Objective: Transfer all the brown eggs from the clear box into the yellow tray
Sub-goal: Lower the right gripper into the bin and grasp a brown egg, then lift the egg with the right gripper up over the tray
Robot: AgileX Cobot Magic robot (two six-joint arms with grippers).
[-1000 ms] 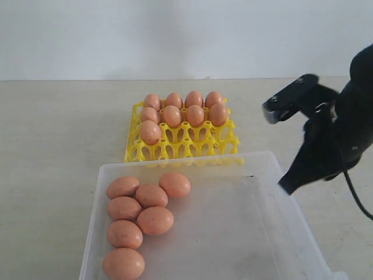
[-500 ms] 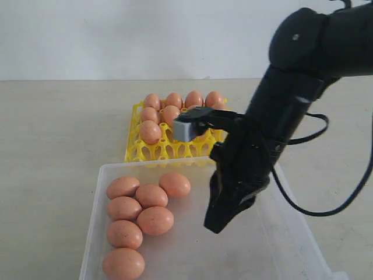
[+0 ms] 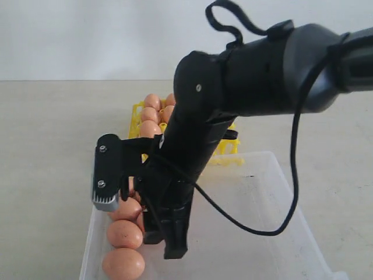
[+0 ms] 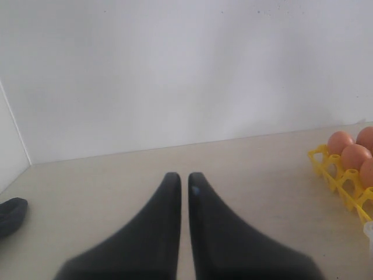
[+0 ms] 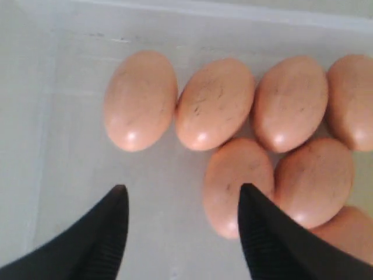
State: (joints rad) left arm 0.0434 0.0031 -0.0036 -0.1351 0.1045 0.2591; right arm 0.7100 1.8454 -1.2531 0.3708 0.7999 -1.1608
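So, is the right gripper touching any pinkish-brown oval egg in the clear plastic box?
Cannot tell. Right wrist view: one finger overlaps an egg, neither gap nor contact plain; exterior view no clearer.

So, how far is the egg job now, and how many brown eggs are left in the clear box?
Done so far: several brown eggs sit in the yellow tray; the arm hides the full count. In hand: nothing; the right gripper hangs open and empty over the eggs in the clear box. Left: seven eggs show in the box in the right wrist view, none lifted yet.
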